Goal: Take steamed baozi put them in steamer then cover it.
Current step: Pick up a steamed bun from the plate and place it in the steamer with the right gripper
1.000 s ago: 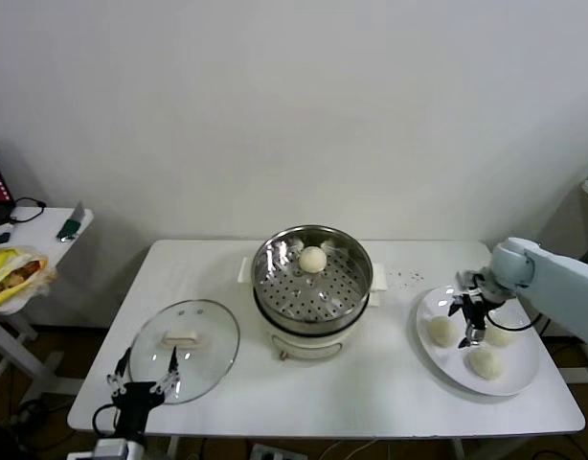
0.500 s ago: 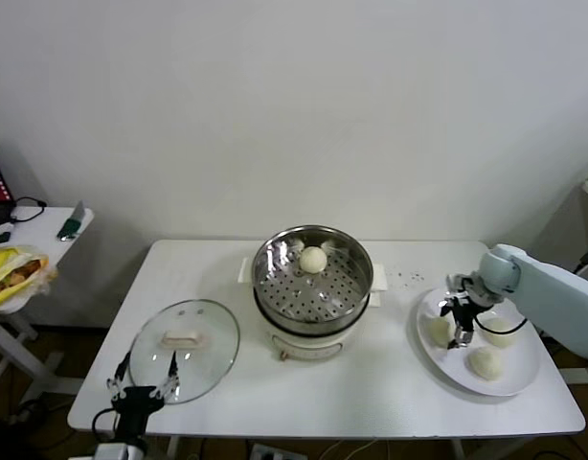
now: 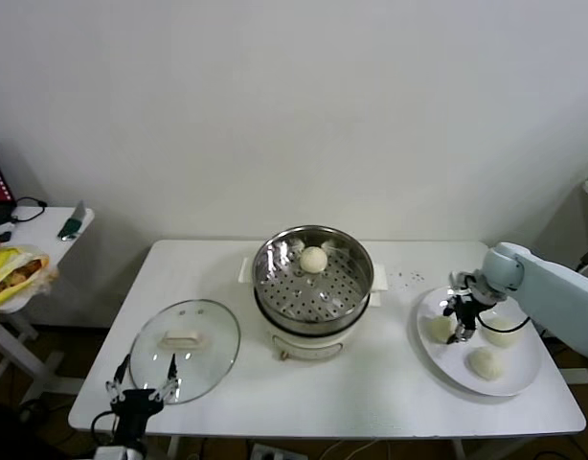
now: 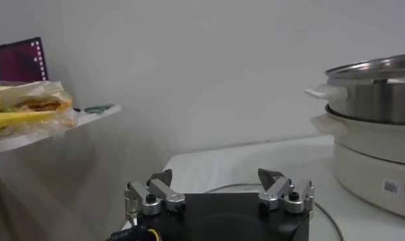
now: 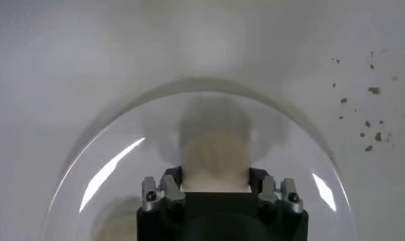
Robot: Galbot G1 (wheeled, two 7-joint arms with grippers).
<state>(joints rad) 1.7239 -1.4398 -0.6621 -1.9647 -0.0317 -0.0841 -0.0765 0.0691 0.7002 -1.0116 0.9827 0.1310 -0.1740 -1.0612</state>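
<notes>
White wall backs our white table [image 3: 371, 402]. At its right edge our right gripper [image 3: 457, 329] has clamped its fingers on a steamed baozi [image 5: 213, 159] on the plate [image 3: 524, 379]; one already sits in the central steamer [image 3: 313, 278]. Soft, light dough: we judge a gentle squeeze across its middle safest. Left gripper [image 4: 219, 195] hangs spread wide by the cover [image 3: 185, 350].

A white table [image 3: 371, 393] stands against a plain white wall [image 3: 294, 105].
</notes>
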